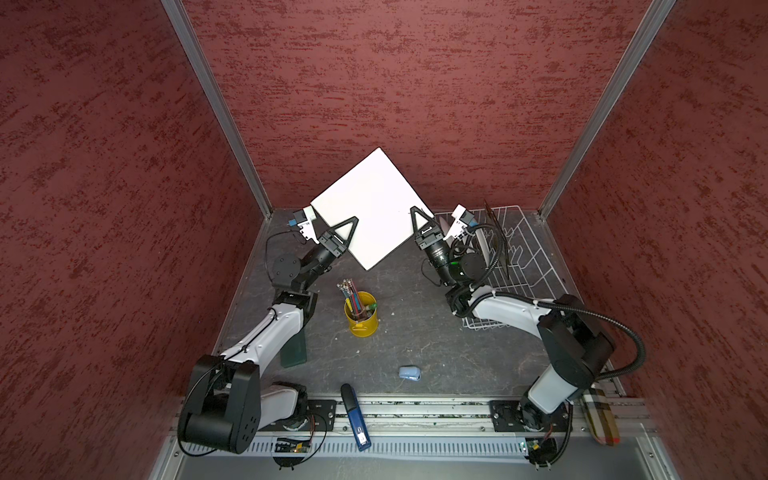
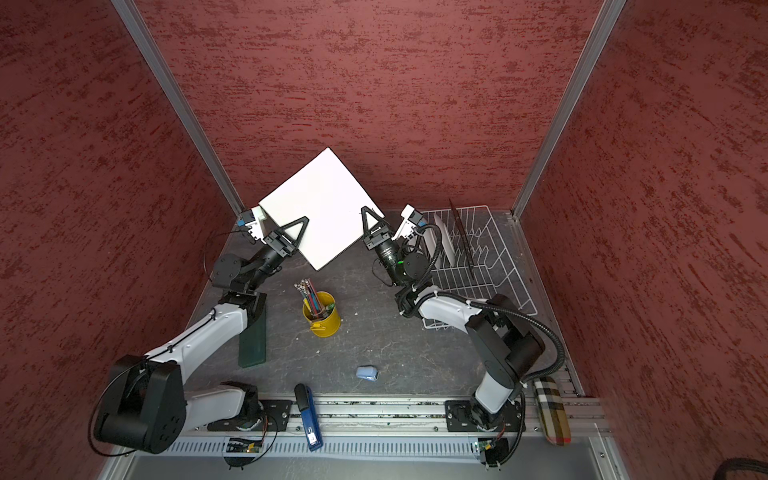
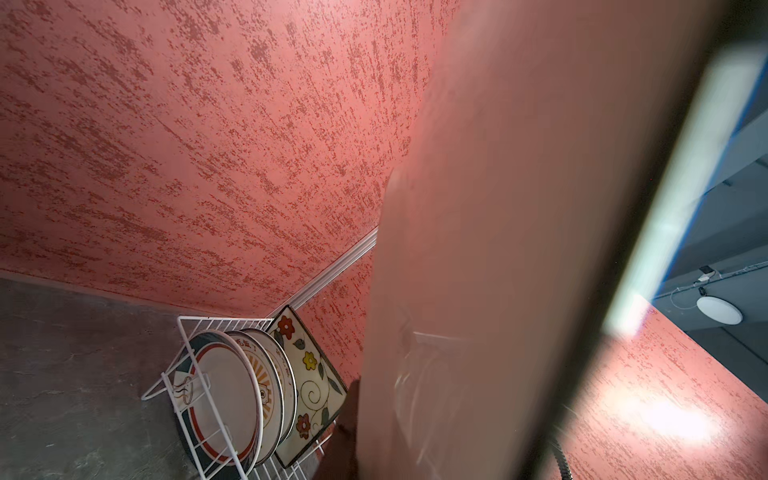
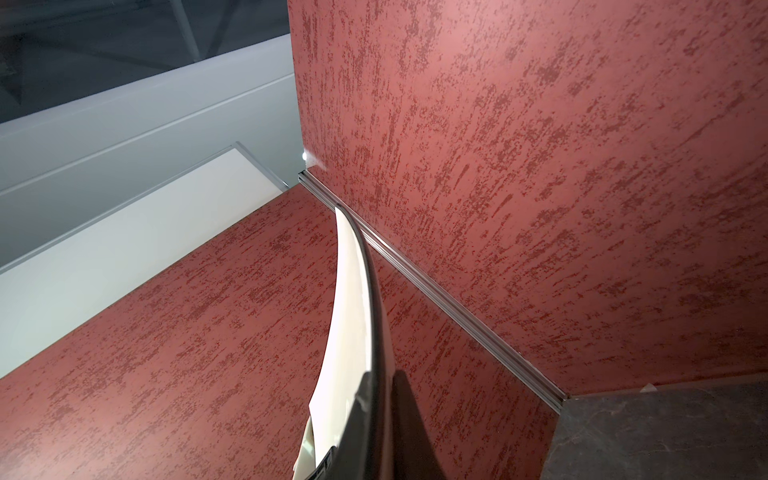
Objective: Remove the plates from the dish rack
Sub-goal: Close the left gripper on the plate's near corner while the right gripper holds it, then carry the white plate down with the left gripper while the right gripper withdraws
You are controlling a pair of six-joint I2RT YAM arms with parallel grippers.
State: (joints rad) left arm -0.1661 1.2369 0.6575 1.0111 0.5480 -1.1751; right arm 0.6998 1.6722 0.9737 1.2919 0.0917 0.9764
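A square plate hangs in the air at the back centre, its plain white underside turned up in both top views. My left gripper is shut on its lower left edge; in the left wrist view the plate is a close blur hiding the fingers. My right gripper is all but shut on the right edge, with its fingers at the dark rim. The dish rack stands at the back right. It holds round plates and a flowered square plate on edge.
A yellow pencil cup stands mid-table under the held plate. A green block lies under the left arm. A light blue object, a blue stapler and a plaid case lie near the front. Red walls enclose three sides.
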